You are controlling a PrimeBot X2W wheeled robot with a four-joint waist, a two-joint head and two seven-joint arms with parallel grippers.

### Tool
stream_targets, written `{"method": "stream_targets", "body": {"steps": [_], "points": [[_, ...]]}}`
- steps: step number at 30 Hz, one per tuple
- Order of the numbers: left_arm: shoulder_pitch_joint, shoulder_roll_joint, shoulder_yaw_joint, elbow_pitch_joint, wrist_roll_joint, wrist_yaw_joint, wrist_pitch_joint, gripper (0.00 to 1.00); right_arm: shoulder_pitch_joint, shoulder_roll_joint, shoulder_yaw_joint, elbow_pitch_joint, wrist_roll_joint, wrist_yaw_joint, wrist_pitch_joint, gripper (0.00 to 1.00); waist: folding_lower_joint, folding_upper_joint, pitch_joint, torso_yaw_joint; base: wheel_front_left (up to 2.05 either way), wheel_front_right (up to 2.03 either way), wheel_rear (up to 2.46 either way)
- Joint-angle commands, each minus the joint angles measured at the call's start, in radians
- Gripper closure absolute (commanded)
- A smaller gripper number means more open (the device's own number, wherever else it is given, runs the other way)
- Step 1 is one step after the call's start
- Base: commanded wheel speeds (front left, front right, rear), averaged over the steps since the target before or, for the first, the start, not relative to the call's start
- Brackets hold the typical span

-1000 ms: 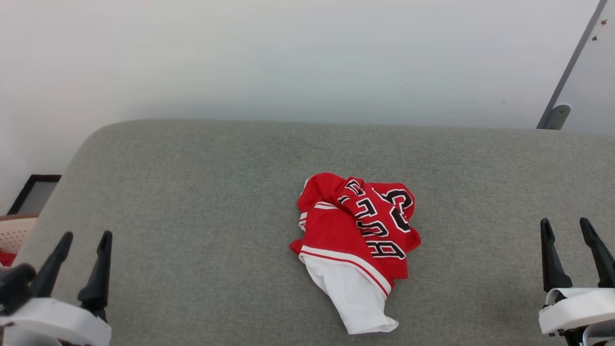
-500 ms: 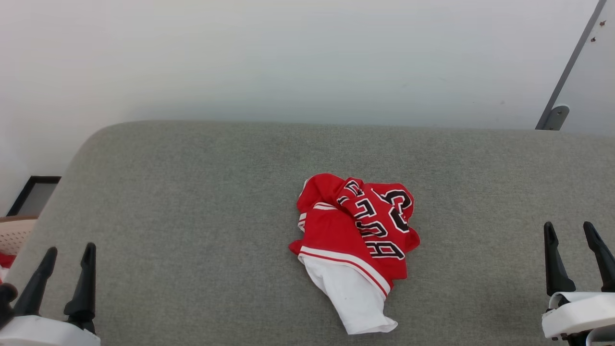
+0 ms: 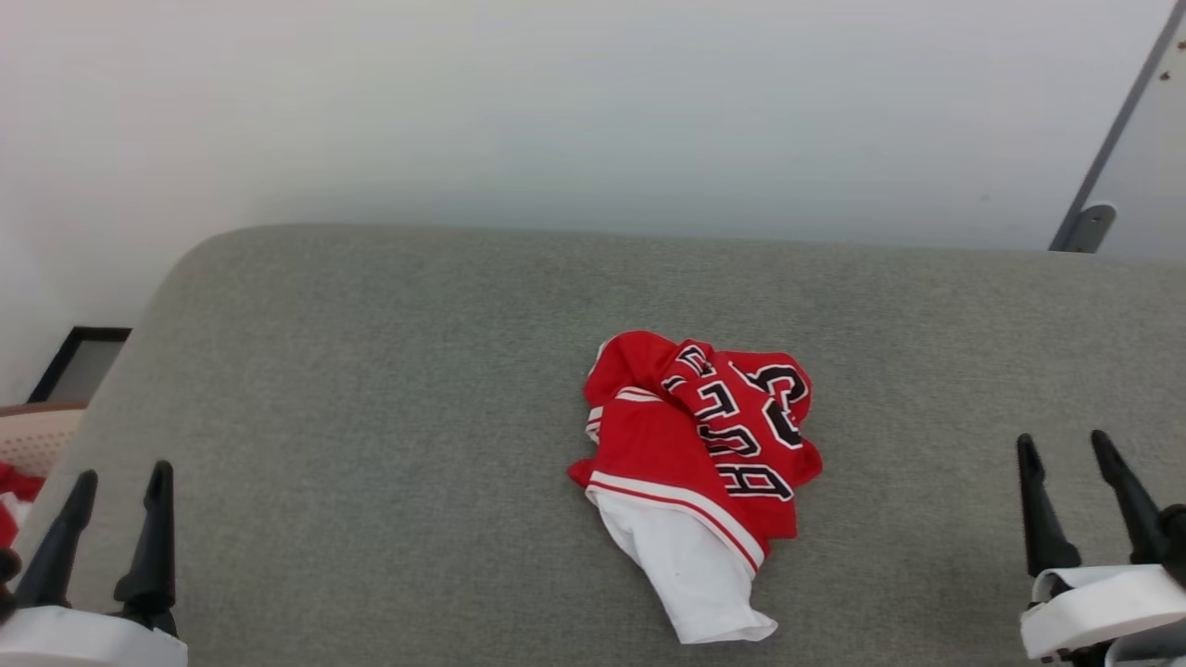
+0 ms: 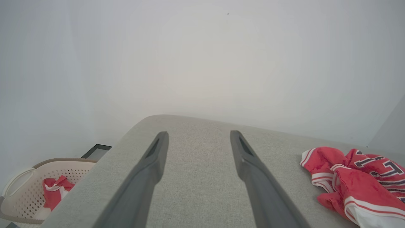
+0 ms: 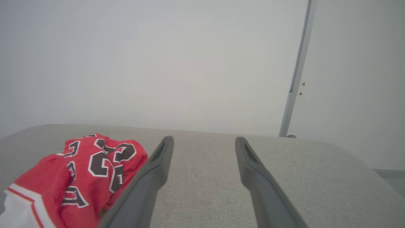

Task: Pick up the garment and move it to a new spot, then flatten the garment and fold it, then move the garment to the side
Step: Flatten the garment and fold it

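Although the head view has drifted slightly, which is put down to the camera, the grey padded surface and the crumpled garment at its centre are left undisturbed. The left gripper at 8 o'clock has been drawn lower, and the right gripper at 4 o'clock nudged inward, both spread and empty, so pick-up is judged not begun. The garment's lettering is partly buried in folds, and the basket at 9 o'clock is cut off.
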Motion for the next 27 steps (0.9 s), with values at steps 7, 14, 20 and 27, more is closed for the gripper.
{"method": "stream_targets", "body": {"steps": [7,14,20,27], "points": [[-0.013,-0.008,0.006,-0.018,0.016,0.014,0.000,0.00,-0.013,-0.012,0.119,0.009,0.039,-0.001,0.008,0.00,0.0000,-0.0001,0.009,0.058,0.00,0.00,0.00],[-0.018,-0.016,-0.011,-0.031,0.023,0.016,0.005,0.00,-0.034,-0.047,0.297,-0.002,0.112,-0.001,0.082,0.00,0.0000,-0.0001,0.020,0.110,0.00,0.00,0.00],[-0.034,-0.027,-0.030,-0.023,0.026,0.010,0.006,0.00,-0.050,-0.085,0.433,-0.015,0.191,-0.001,0.194,0.00,0.0000,-0.0001,0.037,0.148,0.00,0.00,0.00],[-0.058,-0.047,-0.051,-0.004,0.030,-0.002,0.005,0.00,-0.060,-0.134,0.532,-0.018,0.251,-0.001,0.360,0.00,0.0000,-0.0001,0.058,0.181,0.00,0.00,0.00]]}}
